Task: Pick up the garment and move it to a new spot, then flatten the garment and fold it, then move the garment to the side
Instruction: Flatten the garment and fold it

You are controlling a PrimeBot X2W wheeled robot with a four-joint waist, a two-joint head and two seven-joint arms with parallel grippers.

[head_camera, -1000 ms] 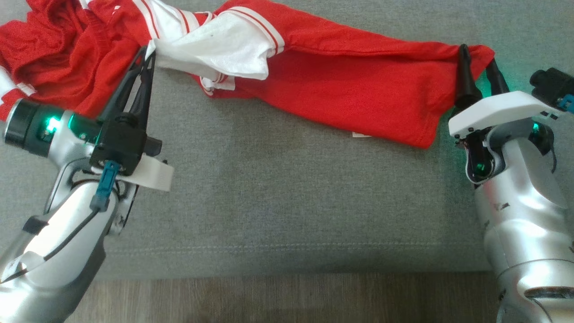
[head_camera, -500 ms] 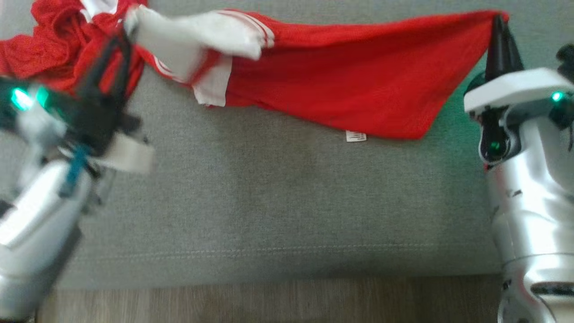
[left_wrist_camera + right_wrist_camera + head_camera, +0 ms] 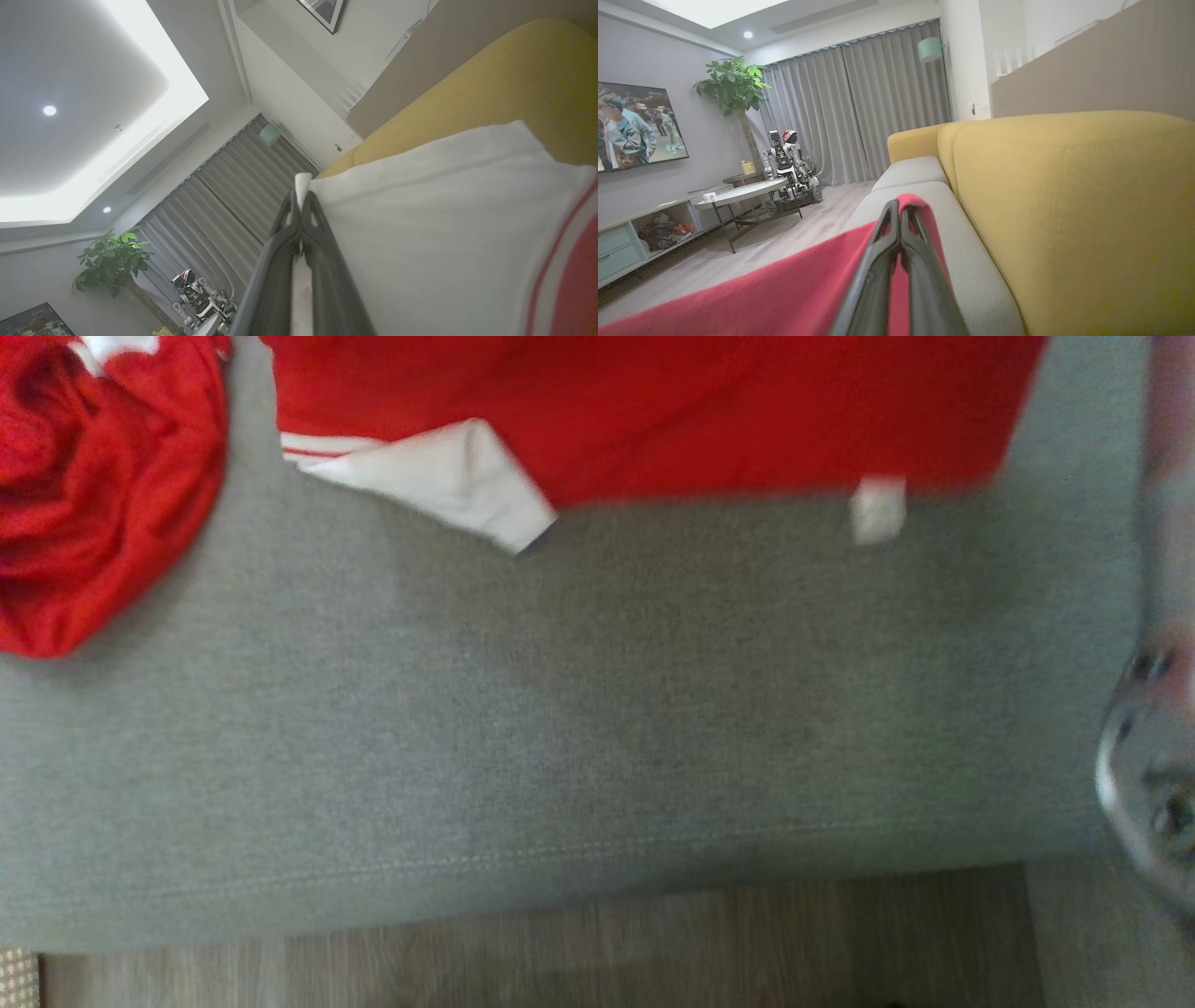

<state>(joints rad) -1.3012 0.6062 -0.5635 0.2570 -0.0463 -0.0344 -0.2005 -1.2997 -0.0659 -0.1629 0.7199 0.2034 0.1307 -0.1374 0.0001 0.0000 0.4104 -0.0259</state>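
garment | white edge in left claw | red corner in right claw

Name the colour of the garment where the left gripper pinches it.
The garment is white there, at the left gripper; the left wrist view shows it best.

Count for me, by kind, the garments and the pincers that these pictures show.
Garments: 2, the lifted garment and a red heap on the grey seat.
Pincers: 2, the left pincer and the right pincer, each shut on the lifted garment.
Total: 4.
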